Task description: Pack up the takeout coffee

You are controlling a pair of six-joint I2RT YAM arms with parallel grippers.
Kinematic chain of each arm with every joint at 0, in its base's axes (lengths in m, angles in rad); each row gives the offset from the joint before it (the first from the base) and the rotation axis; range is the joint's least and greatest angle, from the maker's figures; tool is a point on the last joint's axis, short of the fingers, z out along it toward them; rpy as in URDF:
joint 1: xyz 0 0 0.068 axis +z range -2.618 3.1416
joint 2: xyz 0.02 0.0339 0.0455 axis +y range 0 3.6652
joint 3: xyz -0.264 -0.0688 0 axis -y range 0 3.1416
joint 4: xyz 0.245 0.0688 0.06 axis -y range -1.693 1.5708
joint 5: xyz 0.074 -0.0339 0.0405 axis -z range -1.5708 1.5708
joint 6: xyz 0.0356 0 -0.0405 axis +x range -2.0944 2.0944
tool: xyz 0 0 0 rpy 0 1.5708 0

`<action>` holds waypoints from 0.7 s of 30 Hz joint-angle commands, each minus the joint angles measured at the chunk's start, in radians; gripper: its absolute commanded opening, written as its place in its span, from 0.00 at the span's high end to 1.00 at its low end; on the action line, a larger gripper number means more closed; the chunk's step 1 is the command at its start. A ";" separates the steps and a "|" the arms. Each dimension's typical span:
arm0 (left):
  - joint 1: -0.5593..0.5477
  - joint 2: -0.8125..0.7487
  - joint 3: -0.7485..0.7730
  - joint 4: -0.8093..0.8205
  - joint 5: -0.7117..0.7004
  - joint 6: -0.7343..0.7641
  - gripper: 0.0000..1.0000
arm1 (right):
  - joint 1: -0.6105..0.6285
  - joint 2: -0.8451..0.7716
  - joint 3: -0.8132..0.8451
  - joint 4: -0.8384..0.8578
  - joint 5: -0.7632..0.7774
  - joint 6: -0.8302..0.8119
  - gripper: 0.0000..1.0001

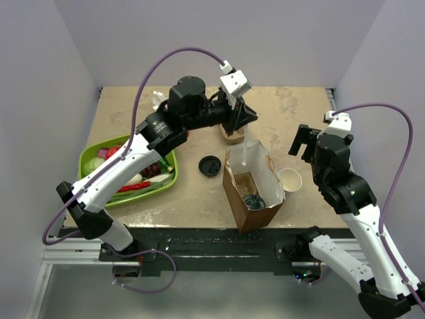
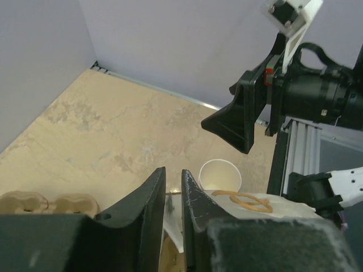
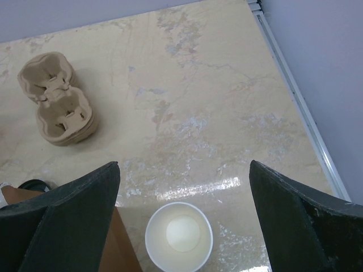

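Two arms over a tan table point(image 1: 192, 199), with a brown paper bag point(image 1: 234, 196) upright near the front edge between them, mouth open. Deep inside the bag, a round black sip lid: the takeout coffee point(image 1: 253, 200), down at the bottom (only the lid in sight from above, the cup wall hidden).

Left gripper point(image 1: 243, 126) above the bag's far rim, fingers point(image 2: 150, 195) drawn narrow, starting to open to let a white straw drop into the bag's mouth. From the left wrist camera, a bare sliver of gap between the two pads, white paper just below them, and a tan twisted handle point(image 2: 244, 199) lying on the bag's edge to the right.

Right gripper point(image 1: 300, 141) hovering off to the right of the bag, spread wide and holding nothing. Lidless white cup point(image 3: 179, 236) below it in the right wrist view, standing just beside the bag's right wall.

Loose black lid point(image 1: 210, 165) flat on the table left of the bag, apart from it. Cardboard cup carrier point(image 3: 59, 99) behind the bag, partly under the left gripper in the top view. Green tray point(image 1: 84, 159) of vegetables at far left, under the left arm.
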 commanded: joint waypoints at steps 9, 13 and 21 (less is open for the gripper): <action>-0.023 -0.033 -0.050 0.084 -0.159 0.029 0.00 | 0.000 -0.011 0.001 0.029 0.026 -0.009 0.02; -0.023 -0.007 0.022 0.058 -0.275 -0.012 0.00 | 0.000 -0.003 0.004 0.032 0.021 -0.004 0.02; 0.147 0.112 0.190 -0.072 -0.492 -0.185 0.00 | 0.000 0.006 0.016 0.029 0.030 0.015 0.02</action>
